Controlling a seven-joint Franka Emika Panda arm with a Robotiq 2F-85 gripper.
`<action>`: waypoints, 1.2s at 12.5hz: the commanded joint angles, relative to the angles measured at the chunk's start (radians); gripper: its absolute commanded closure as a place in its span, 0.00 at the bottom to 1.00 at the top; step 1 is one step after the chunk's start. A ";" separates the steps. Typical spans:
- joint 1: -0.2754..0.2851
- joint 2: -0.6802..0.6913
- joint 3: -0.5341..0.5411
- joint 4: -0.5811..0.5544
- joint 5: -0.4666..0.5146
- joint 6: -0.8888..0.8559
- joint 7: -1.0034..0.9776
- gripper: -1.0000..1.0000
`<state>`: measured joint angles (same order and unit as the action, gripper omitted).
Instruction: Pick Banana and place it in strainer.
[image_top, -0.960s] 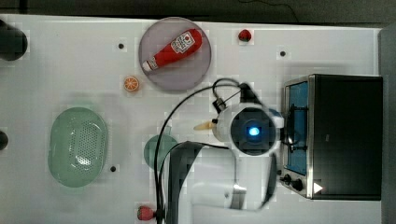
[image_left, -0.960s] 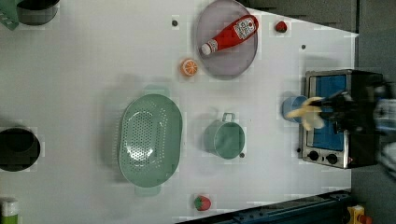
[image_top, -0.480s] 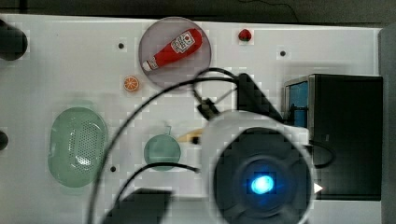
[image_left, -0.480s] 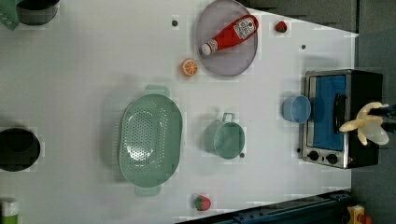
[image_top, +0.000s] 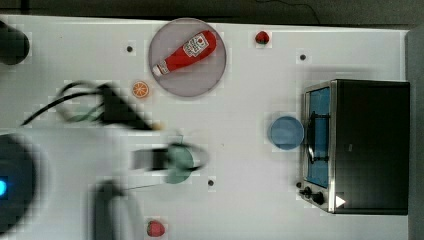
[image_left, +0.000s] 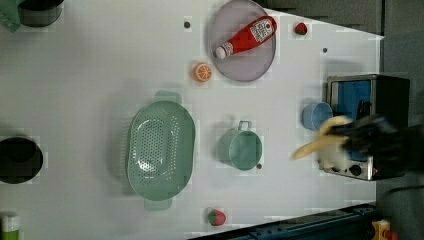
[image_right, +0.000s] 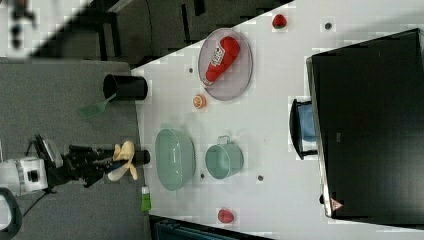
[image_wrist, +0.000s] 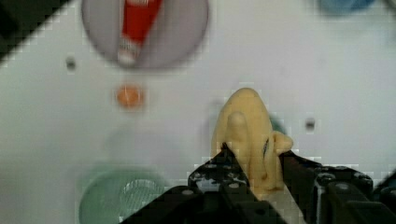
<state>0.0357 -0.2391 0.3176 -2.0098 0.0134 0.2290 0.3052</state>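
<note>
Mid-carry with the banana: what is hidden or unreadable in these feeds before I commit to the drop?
- Strainer, top view: covered by the blurred arm at the top view's left.
- Banana, top view: lost in motion blur; the left view smears it.
- Tool, wrist view: the banana covers the grip point between its fingers.
- Green cup, top view: partly behind a blurred arm link.
</note>
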 joint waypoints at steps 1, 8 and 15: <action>0.057 0.078 0.176 -0.003 0.027 0.024 0.410 0.67; 0.061 0.374 0.379 -0.103 -0.023 0.433 1.078 0.67; 0.061 0.502 0.367 -0.122 -0.142 0.586 1.133 0.07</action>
<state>0.1075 0.3291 0.6938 -2.1523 -0.1156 0.7998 1.3633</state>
